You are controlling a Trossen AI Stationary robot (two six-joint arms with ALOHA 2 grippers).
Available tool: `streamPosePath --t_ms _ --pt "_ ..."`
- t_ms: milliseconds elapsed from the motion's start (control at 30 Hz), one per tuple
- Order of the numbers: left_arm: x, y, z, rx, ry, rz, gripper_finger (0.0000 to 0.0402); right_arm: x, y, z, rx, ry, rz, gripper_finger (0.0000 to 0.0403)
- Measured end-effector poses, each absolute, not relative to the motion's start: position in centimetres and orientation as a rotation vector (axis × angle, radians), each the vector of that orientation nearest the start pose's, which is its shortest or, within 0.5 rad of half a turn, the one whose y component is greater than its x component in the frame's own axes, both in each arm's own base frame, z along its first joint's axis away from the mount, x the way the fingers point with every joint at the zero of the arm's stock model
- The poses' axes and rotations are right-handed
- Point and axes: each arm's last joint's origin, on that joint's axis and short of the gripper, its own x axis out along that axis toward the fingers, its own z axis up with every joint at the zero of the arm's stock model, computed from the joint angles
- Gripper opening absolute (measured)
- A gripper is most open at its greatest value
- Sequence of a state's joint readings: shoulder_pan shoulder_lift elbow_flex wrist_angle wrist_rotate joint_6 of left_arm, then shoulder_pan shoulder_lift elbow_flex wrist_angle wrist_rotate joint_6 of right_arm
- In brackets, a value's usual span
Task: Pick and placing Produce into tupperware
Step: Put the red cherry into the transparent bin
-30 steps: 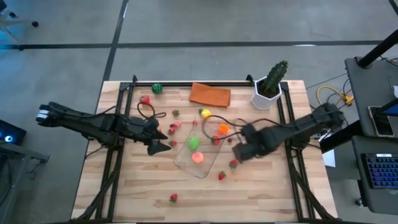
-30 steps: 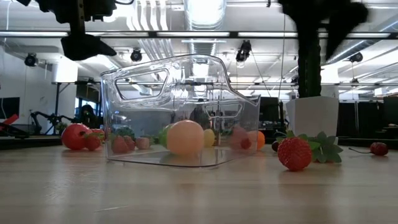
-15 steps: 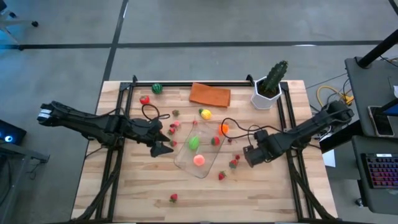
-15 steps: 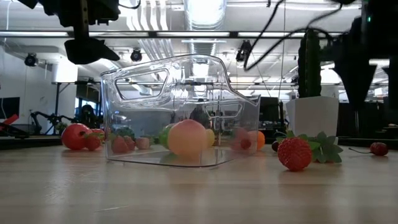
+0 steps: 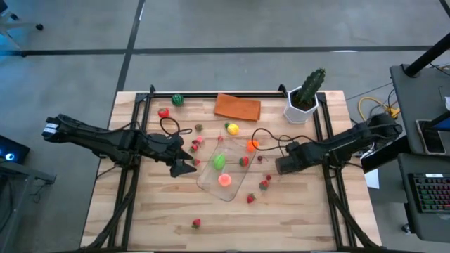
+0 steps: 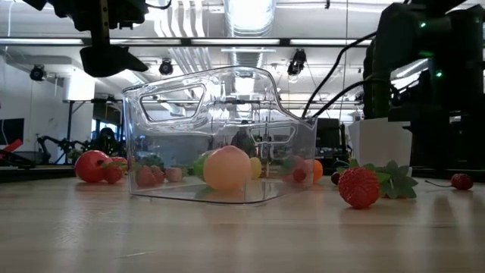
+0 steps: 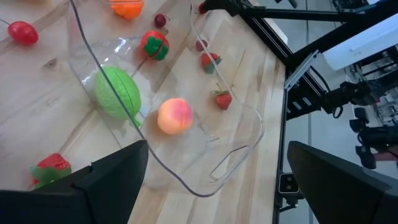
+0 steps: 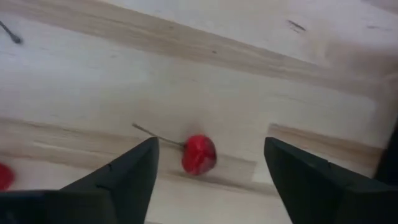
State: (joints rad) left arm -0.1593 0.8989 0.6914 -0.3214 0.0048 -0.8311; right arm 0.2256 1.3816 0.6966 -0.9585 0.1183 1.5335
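Note:
The clear tupperware lies at the table's middle, and a green fruit, a peach-coloured ball and a red-and-green piece lie in it. More produce is scattered around it: an orange piece, a yellow one and strawberries. My left gripper hovers open at the container's left edge. My right gripper is open just right of the container. In the right wrist view its fingers stand apart on either side of a red cherry lying on the wood.
A flat orange cloth and a cactus in a white pot stand at the far edge. A green piece and a red one lie far left. One strawberry lies near the near edge, with bare wood around it.
My right gripper has drawn back from over the container's right edge toward the table's right and has come down lower, as the low view shows. My left gripper has kept still. The produce in the container has stayed in place.

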Motion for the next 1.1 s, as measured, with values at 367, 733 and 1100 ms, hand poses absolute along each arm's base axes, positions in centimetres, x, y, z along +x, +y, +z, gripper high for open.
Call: streamPosePath --t_ms 367,733,1100 --pt "18.9 -3.0 27.0 -0.769 0.562 0.070 0.0370 17.9 2.8 14.3 0.956 1.358 -1.075 0.0210" --pt "18.9 -3.0 27.0 -0.769 0.562 0.070 0.0370 18.7 3.1 14.2 1.025 1.327 -0.992 0.0174" --pt "18.9 -3.0 26.8 -0.774 0.567 0.073 0.0370 19.2 3.1 14.8 1.027 1.294 -0.975 0.0148"
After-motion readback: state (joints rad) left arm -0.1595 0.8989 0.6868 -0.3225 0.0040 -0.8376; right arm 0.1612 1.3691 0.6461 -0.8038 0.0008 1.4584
